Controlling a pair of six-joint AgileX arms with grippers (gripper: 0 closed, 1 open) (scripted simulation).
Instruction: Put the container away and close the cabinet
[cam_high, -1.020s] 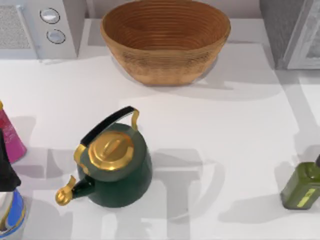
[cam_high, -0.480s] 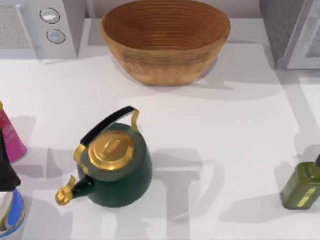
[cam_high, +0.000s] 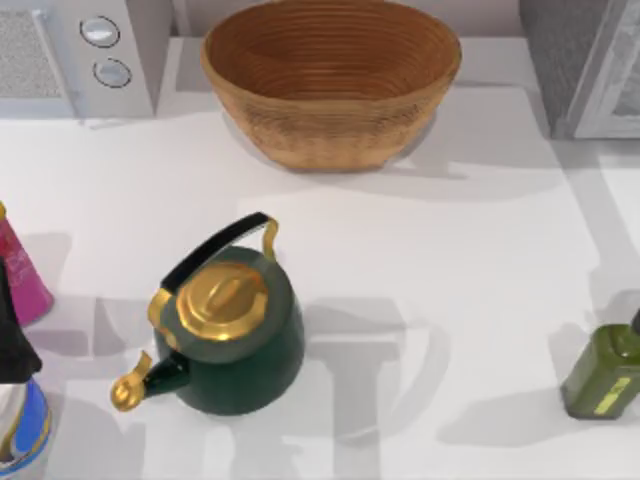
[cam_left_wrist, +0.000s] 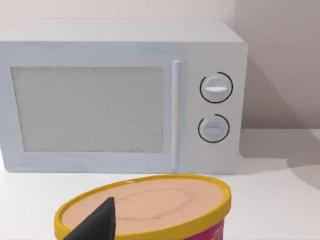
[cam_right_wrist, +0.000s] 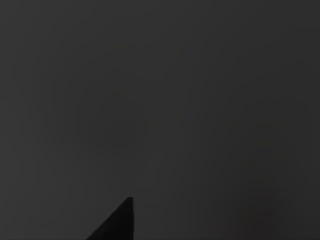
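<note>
- Container: I cannot tell where it is.
- Left gripper (cam_left_wrist: 98, 223): at the table's left edge, hovering just above the pink tub (cam_left_wrist: 150, 207); I cannot tell whether it is open or closed.
- Pink tub: upright, yellow-rimmed top directly beneath the left gripper.
- Microwave (cam_left_wrist: 120, 95): white, beyond the pink tub, door facing the left gripper.
- Kettle (cam_high: 235, 335): dark green, gold lid, near the left gripper towards the table's middle.
- Basket (cam_high: 330, 80): woven, well apart from the left gripper.
- Olive-green bottle (cam_high: 602, 372): at the table's right edge, farthest from the left gripper.
- Right gripper (cam_right_wrist: 117, 225): its wrist view is dark; open or closed, cannot tell.
</note>
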